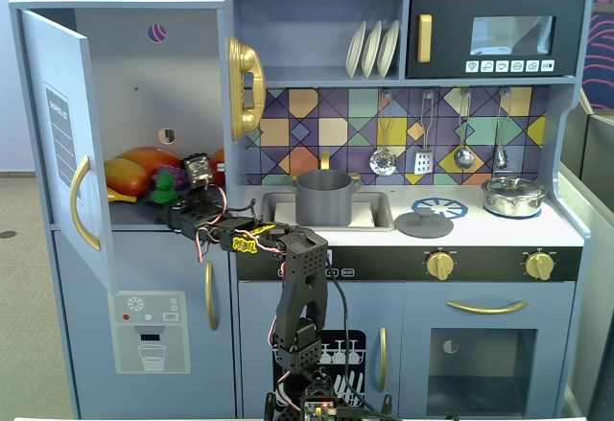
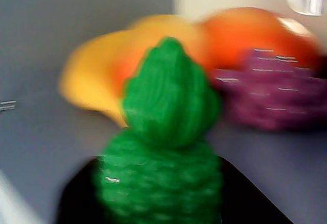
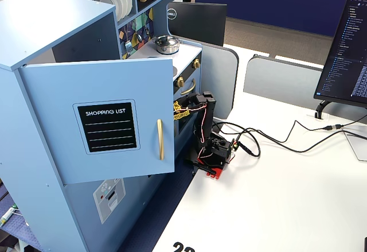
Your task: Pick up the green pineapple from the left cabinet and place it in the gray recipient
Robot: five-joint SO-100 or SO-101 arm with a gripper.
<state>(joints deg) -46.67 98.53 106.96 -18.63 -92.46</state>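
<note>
The green pineapple (image 1: 164, 188) stands on the shelf of the left cabinet (image 1: 120, 76), whose door (image 1: 59, 138) is swung open. My gripper (image 1: 176, 192) reaches into the cabinet from the right. In the wrist view the pineapple (image 2: 163, 163) fills the space between my black fingers (image 2: 76, 201), which press against both sides of its body; my gripper (image 2: 163, 203) is shut on it. The picture is blurred. The gray recipient (image 1: 323, 198) stands in the sink to the right of the cabinet. In the fixed view from the side, the open door (image 3: 103, 126) hides the shelf and the pineapple.
Yellow and orange toy fruit (image 2: 102, 71) and a purple grape bunch (image 2: 271, 94) lie just behind the pineapple. A gold phone (image 1: 245, 87) hangs on the cabinet's right wall. A gray lid (image 1: 424, 222) and a shiny silver pot (image 1: 513, 195) sit on the counter.
</note>
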